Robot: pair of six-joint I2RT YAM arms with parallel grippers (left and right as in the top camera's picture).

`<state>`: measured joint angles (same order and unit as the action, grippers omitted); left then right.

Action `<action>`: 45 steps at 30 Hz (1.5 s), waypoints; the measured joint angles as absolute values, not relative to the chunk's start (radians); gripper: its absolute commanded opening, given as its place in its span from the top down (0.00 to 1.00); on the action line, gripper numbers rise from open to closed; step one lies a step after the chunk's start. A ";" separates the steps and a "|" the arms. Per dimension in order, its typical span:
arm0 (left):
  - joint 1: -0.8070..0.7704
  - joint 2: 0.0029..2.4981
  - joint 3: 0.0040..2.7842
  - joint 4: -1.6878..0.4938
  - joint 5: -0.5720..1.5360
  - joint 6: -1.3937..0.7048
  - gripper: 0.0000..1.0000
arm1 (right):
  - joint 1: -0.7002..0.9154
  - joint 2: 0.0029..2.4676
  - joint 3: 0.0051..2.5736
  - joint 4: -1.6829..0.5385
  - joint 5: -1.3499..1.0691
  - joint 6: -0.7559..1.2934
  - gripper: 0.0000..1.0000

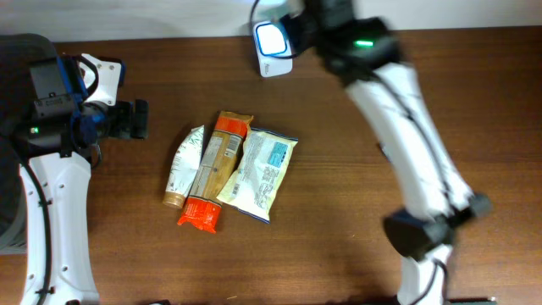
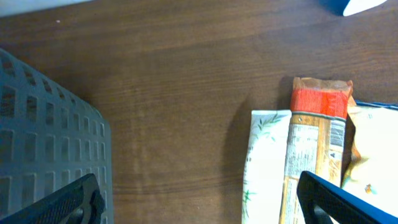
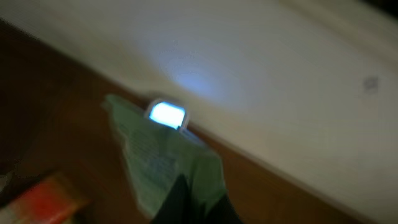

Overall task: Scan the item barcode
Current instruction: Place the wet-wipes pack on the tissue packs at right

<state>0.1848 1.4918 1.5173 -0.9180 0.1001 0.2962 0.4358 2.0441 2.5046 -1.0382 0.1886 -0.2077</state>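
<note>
Three loose packets (image 1: 222,169) lie touching one another mid-tabletop (image 1: 339,169). A fourth, the green-white packet (image 3: 165,155), is pinched at its lower end in the right claw (image 3: 186,196), jaws pressed together on it. It is held up just in front of the scanner (image 1: 273,47), near its lit window (image 3: 166,114). Left claw (image 1: 131,119) is spread wide and empty, near the grey basket (image 2: 43,143). Risks: thin film gripped at one end may droop or twist, turning the barcode away from the window. Wrist view is too blurred to tell which face carries the code. A slack pinch could let the packet slip out. Crowding the window may also spoil the read.
</note>
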 measured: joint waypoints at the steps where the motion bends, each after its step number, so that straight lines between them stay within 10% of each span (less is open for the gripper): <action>1: 0.185 1.492 1.517 -0.916 0.101 0.296 0.01 | 0.415 1.990 2.508 -1.130 0.149 -0.170 0.96; 9: 0.185 1.492 1.517 -0.917 0.100 0.296 0.01 | -0.021 1.932 2.496 -1.692 -0.057 0.106 0.96; 19: 0.185 1.492 1.517 -0.916 0.100 0.296 0.01 | -0.324 2.030 1.692 -1.220 -0.167 0.083 0.96; 32: 0.185 1.492 1.517 -0.917 0.100 0.296 0.01 | -0.326 2.030 1.634 -1.120 0.210 0.233 0.95; 35: 0.185 1.492 1.517 -0.917 0.100 0.296 0.01 | -0.352 2.030 1.634 -1.110 0.223 0.262 0.38; 36: 0.185 1.492 1.517 -0.917 0.100 0.296 0.01 | -0.361 2.030 1.634 -1.109 0.225 0.265 0.33; 45: 0.185 1.492 1.517 -0.916 0.101 0.296 0.01 | -0.377 2.030 1.942 -1.354 0.033 0.239 0.31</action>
<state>0.1848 1.4918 1.5173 -0.9165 0.1005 0.2962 -0.3767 2.0304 1.9423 -1.3544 0.0334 0.2390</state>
